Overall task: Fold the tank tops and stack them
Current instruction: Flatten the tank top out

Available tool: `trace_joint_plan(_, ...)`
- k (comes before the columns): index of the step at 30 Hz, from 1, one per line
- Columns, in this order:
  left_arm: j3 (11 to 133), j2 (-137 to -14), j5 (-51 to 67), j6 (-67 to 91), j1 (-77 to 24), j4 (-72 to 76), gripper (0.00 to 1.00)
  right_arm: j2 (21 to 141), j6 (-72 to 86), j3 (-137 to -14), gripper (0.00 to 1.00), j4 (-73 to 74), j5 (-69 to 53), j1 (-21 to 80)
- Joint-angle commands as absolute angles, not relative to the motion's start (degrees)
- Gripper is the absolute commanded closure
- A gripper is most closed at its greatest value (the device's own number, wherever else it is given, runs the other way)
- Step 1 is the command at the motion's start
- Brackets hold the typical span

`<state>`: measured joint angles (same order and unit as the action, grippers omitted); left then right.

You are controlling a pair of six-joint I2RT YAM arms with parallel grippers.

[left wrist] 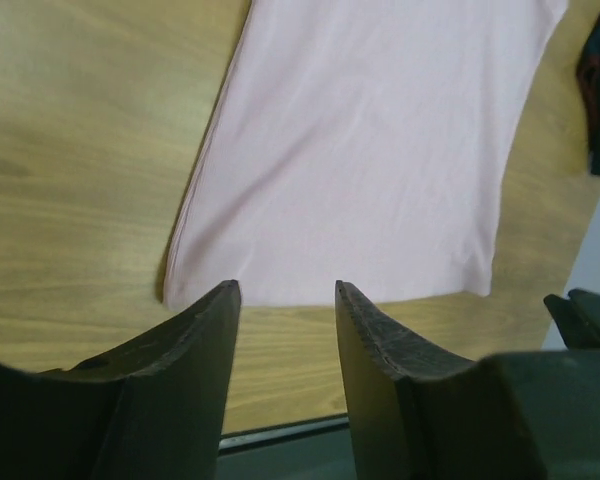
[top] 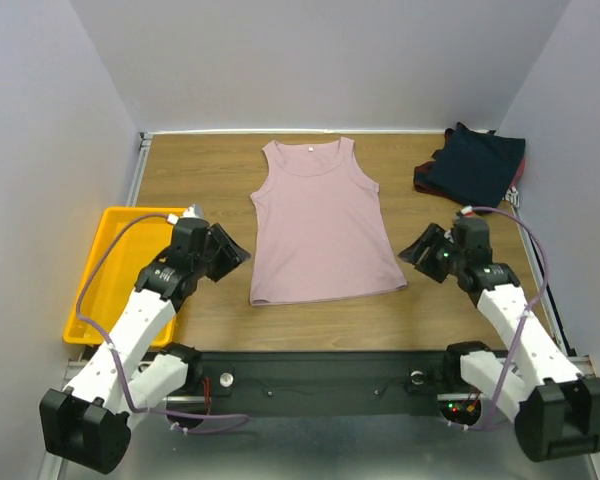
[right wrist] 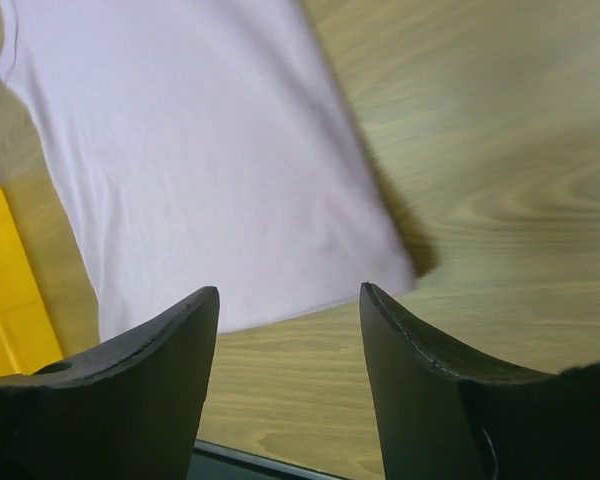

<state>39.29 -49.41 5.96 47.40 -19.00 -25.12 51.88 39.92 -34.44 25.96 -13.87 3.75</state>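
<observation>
A dusty pink tank top (top: 320, 225) lies flat and spread out in the middle of the table, neck to the back, hem to the front. It also shows in the left wrist view (left wrist: 370, 150) and the right wrist view (right wrist: 200, 170). Dark navy tank tops with a maroon edge (top: 472, 167) lie in a heap at the back right. My left gripper (top: 232, 252) is open and empty, just left of the pink top's hem corner. My right gripper (top: 417, 250) is open and empty, just right of the hem's other corner.
A yellow plastic tray (top: 105, 270) sits at the left edge of the table, under my left arm. The table's front edge with a dark rail (top: 320, 365) runs close behind both grippers. Grey walls close in on the left, the back and the right.
</observation>
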Motion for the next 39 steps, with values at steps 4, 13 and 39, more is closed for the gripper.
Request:
trace_joint_plan(4,49.9,-68.08,2.11,39.91,-17.67,-14.69,0.46,63.6,45.43,-48.58,0.39,22.24,10.61,37.49)
trace_joint_plan(13,70.03,-103.06,2.72,33.58,-12.58,-8.44,0.48,96.02,40.97,-74.25,0.55,19.34,23.36,65.98)
trace_joint_plan(39,73.84,-113.12,3.08,34.8,-11.34,-5.19,0.78,118.48,38.76,-83.08,0.67,17.4,28.57,74.09)
